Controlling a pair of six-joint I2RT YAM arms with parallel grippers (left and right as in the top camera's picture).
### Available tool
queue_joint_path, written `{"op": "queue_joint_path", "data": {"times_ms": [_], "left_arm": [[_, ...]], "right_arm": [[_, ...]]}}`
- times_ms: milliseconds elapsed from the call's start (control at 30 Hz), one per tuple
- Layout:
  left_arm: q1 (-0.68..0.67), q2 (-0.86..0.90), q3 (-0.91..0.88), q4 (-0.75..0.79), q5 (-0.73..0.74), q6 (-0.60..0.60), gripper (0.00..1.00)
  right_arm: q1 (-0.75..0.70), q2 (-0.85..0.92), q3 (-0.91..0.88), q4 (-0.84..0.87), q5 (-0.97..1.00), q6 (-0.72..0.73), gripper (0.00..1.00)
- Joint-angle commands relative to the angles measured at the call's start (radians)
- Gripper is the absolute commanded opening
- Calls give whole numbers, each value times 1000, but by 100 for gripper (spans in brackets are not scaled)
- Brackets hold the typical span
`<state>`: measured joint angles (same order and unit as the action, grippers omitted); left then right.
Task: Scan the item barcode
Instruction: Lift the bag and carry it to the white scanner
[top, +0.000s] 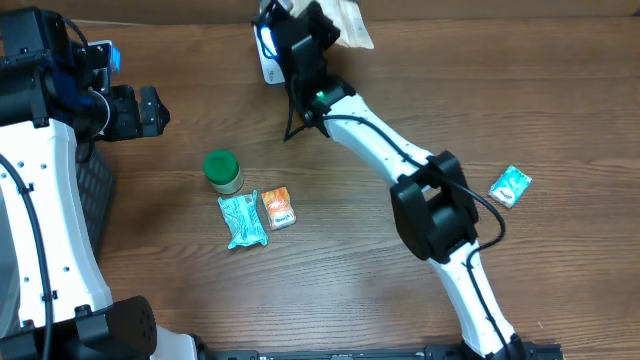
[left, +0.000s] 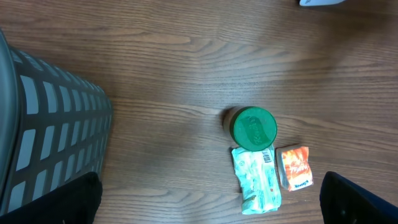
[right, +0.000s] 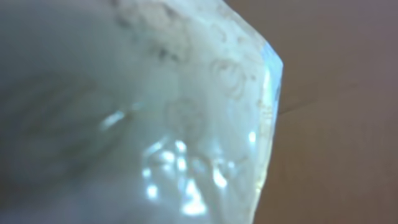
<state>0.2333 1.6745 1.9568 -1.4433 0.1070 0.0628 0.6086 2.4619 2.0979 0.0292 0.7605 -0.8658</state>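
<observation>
While the right gripper (top: 300, 32) sits closed over the far edge of the brown wooden table (top: 340, 290), a pale translucent plastic packet (right: 155, 124) fills its wrist camera, too close and blurred to show the jaws. From overhead the packet juts out right at the gripper, so it appears pinched there. The left gripper (top: 157, 112) hangs with its jaws spread wide and nothing between them. Below it stands a round green-lidded jar (left: 254, 129), with a crinkled teal foil packet (left: 257, 179) and a small orange carton (left: 294, 167) just beside it. A grey mesh basket (left: 50, 130) sits on the gripper's other side.
</observation>
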Motion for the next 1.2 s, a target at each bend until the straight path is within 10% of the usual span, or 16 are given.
{"op": "queue_joint_path", "data": {"times_ms": [0, 933, 1167], "left_arm": [[-5, 4, 0, 4, -4, 20, 100], [-5, 5, 0, 4, -4, 20, 100], [-5, 5, 0, 4, -4, 20, 100]], "right_arm": [[7, 34, 22, 21, 31, -107, 4], [22, 87, 22, 96, -2, -106, 4], [23, -9, 22, 10, -2, 137, 4]]}}
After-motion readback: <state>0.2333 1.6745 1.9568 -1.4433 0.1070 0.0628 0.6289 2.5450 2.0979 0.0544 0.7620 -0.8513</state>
